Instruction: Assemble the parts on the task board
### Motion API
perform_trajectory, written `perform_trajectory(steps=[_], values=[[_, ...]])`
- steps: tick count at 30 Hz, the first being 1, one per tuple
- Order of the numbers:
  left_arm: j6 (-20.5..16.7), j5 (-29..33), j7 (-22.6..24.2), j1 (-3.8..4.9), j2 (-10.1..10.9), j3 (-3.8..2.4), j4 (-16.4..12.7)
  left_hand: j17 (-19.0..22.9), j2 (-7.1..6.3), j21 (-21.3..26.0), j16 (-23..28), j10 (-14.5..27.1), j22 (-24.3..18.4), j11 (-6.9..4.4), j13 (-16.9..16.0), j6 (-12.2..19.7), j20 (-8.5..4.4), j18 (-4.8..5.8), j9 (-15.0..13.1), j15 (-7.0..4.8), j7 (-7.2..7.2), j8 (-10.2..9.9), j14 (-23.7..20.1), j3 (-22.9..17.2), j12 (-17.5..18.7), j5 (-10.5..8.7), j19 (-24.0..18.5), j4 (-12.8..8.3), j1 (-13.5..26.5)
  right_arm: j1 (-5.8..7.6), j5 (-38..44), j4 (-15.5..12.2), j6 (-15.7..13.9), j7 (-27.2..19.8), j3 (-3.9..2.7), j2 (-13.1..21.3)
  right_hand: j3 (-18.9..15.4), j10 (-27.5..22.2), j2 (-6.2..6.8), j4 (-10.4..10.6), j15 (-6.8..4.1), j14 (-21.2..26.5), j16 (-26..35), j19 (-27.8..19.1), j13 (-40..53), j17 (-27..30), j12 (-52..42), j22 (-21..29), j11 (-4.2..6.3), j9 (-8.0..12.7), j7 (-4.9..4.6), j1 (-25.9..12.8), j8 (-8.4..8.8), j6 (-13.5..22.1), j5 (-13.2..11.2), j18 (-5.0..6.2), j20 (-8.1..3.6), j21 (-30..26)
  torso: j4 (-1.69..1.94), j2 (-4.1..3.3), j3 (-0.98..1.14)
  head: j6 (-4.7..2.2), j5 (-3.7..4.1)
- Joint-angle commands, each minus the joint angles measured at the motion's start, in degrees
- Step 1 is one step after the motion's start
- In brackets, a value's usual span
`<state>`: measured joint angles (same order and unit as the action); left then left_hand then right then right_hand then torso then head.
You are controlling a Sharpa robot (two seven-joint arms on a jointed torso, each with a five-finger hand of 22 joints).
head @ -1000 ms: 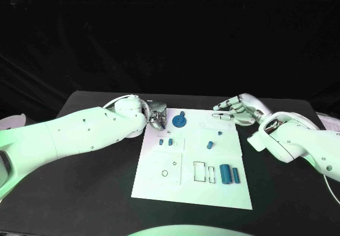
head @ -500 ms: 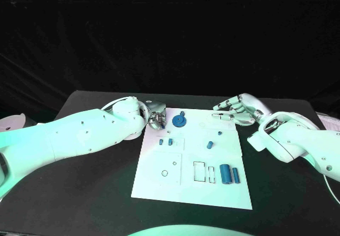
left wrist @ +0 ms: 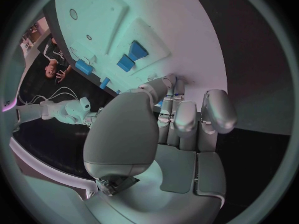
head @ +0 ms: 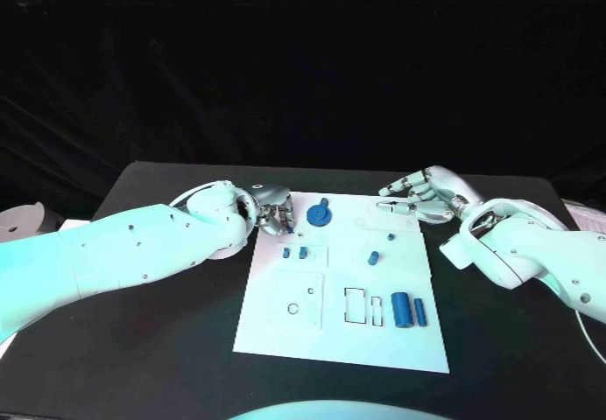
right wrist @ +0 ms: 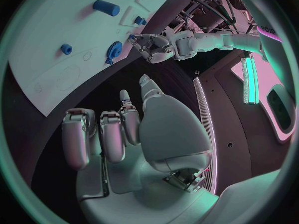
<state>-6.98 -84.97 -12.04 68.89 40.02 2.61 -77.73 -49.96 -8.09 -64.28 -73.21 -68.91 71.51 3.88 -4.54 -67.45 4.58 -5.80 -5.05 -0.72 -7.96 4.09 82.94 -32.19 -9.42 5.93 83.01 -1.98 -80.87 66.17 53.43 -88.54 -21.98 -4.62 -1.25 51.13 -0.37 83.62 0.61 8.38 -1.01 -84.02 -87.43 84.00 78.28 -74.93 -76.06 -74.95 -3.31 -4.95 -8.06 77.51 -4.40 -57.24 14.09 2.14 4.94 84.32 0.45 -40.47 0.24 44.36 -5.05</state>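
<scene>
The white task board [head: 341, 280] lies mid-table. A blue gear [head: 320, 213] [right wrist: 114, 50] stands near its far edge. My left hand [head: 276, 216] [left wrist: 168, 129] hovers at the board's far-left corner, just left of the gear, fingers curled close together with a small blue part at their tips. Two small blue blocks [head: 296, 252] [left wrist: 132, 56] lie just to the near side of its fingertips. My right hand [head: 423, 197] [right wrist: 124, 134] hangs over the far-right corner, fingers loosely spread and empty. A blue peg [head: 375, 257] sits mid-board, and two blue cylinders [head: 409, 310] lie at the near right.
Outlined slots [head: 362, 306] and a small ring [head: 293, 308] mark the board's near half. Black table [head: 165, 332] surrounds the board on all sides. My left forearm [head: 139, 254] stretches across the table's left half.
My left arm has shifted a little over the table and its hand has stayed almost in place. The right hand and the parts have stayed put.
</scene>
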Motion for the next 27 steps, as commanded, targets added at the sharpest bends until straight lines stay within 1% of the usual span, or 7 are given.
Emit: perform_trajectory(steps=[1, 4, 5, 15, 19, 24, 27], values=[[-2.74, 2.84, 2.01, -0.21, 0.57, -0.08, -0.84, 0.08, -0.36, -0.23, 0.25, -0.51, 0.09, 0.03, -0.05, -0.48, 0.02, 0.41, 0.11, -0.35, -0.04, 0.2, 0.0, -0.26, 0.35, 0.15, 0.29, 0.06, 0.23, -0.02, 0.04, -0.02, 0.21, -0.63, 0.0, -0.01, -0.34, 0.24, -0.52, -0.07, -0.26, -5.02, 0.14, 0.89, 2.84, -10.94, 0.28, -3.83, 0.31, -0.09, 0.0, -0.26, 0.03, -0.32, 0.16, 0.34, -0.27, -0.32, -0.02, -0.05, -0.02, -0.07, 0.03], [-3.78, 3.23, 2.35, -0.32, 1.03, -0.14, -1.19, 0.05, -0.37, -0.25, 0.23, -0.52, 0.1, 0.03, -0.05, -0.48, 0.02, 0.42, 0.11, -0.36, -0.03, 0.2, 0.01, -0.27, 0.37, 0.15, 0.29, 0.06, 0.25, -0.03, 0.02, 0.01, 0.2, -0.67, 0.0, 0.0, -0.38, 0.24, -0.53, -0.02, -0.26, -5.01, 0.15, 0.88, 2.84, -10.92, 0.28, -3.81, 0.31, -0.09, -0.01, -0.34, 0.03, -0.32, 0.14, 0.34, -0.27, -0.33, 0.03, -0.02, -0.06, -0.03, 0.12], [-4.04, 3.32, 2.41, -0.34, 1.16, -0.15, -1.27, 0.0, -0.39, -0.27, 0.21, -0.53, 0.12, 0.02, -0.05, -0.49, 0.02, 0.42, 0.11, -0.36, -0.03, 0.19, 0.03, -0.29, 0.39, 0.15, 0.3, 0.07, 0.28, -0.03, 0.02, 0.02, 0.19, -0.68, 0.0, 0.0, -0.38, 0.24, -0.53, -0.02, -0.26, -5.01, 0.15, 0.88, 2.84, -10.92, 0.28, -3.81, 0.31, -0.09, -0.01, -0.34, 0.03, -0.32, 0.14, 0.34, -0.27, -0.33, 0.01, 0.01, 0.0, -0.03, 0.07], [-5.48, 3.97, 2.47, -0.42, 1.91, -0.3, -1.88, 0.0, -0.51, -0.29, 0.18, -0.57, 0.14, 0.02, -0.05, -0.5, 0.01, 0.42, 0.13, -0.37, -0.02, 0.16, 0.06, -0.33, 0.47, 0.14, 0.31, 0.09, 0.42, -0.03, 0.01, 0.1, 0.2, -0.73, 0.0, -0.06, -0.42, 0.23, -0.55, 0.03, -0.26, -5.01, 0.15, 0.89, 2.82, -10.93, 0.3, -3.83, 0.3, -0.09, -0.01, -0.43, 0.03, -0.33, 0.12, 0.34, -0.27, -0.32, -0.07, -0.01, 0.0, -0.01, 0.04], [-5.72, 4.63, 2.39, -0.43, 2.34, -0.51, -2.22, 0.01, -0.6, -0.25, 0.17, -0.62, 0.13, 0.01, -0.05, -0.52, 0.01, 0.41, 0.14, -0.38, -0.01, 0.14, 0.09, -0.36, 0.54, 0.13, 0.31, 0.14, 0.56, -0.04, 0.01, 0.12, 0.21, -0.74, 0.0, -0.06, -0.42, 0.23, -0.55, 0.03, -0.26, -5.01, 0.15, 0.89, 2.82, -10.93, 0.3, -3.83, 0.3, -0.09, -0.01, -0.43, 0.03, -0.33, 0.12, 0.34, -0.27, -0.32, -0.01, -0.03, 0.02, -0.02, 0.02], [-4.51, 5.09, 1.98, -0.42, 2.69, -0.66, -2.42, 0.0, -1.05, -0.13, 0.11, -0.62, 0.09, 0.03, -0.03, -0.43, 0.01, 0.4, 0.22, -0.36, -0.02, 0.01, 0.14, -0.31, 0.84, 0.06, 0.28, 0.21, 1.01, -0.04, -0.01, 0.08, 0.24, -0.7, 0.0, -0.01, -0.42, 0.23, -0.55, 0.03, -0.26, -5.01, 0.15, 0.89, 2.82, -10.93, 0.3, -3.83, 0.3, -0.09, -0.01, -0.43, 0.03, -0.33, 0.12, 0.34, -0.27, -0.32, 0.01, 0.02, 0.1, 0.06, -0.09], [-3.38, 5.21, 1.48, -0.42, 2.77, -0.68, -2.5, -0.97, -2.13, 0.28, -0.32, -0.2, -0.13, 0.25, 0.08, 0.21, 0.11, 0.36, 0.46, -0.16, -0.22, -0.36, 0.25, 0.2, 1.49, -0.03, 0.13, 0.41, 1.92, -0.04, -0.01, 0.07, 0.28, -0.67, 0.0, 0.01, -0.42, 0.23, -0.55, 0.03, -0.26, -5.01, 0.15, 0.89, 2.82, -10.93, 0.3, -3.83, 0.3, -0.09, -0.01, -0.43, 0.03, -0.33, 0.12, 0.34, -0.27, -0.32, -0.06, 0.01, 0.04, 0.04, -0.08]])
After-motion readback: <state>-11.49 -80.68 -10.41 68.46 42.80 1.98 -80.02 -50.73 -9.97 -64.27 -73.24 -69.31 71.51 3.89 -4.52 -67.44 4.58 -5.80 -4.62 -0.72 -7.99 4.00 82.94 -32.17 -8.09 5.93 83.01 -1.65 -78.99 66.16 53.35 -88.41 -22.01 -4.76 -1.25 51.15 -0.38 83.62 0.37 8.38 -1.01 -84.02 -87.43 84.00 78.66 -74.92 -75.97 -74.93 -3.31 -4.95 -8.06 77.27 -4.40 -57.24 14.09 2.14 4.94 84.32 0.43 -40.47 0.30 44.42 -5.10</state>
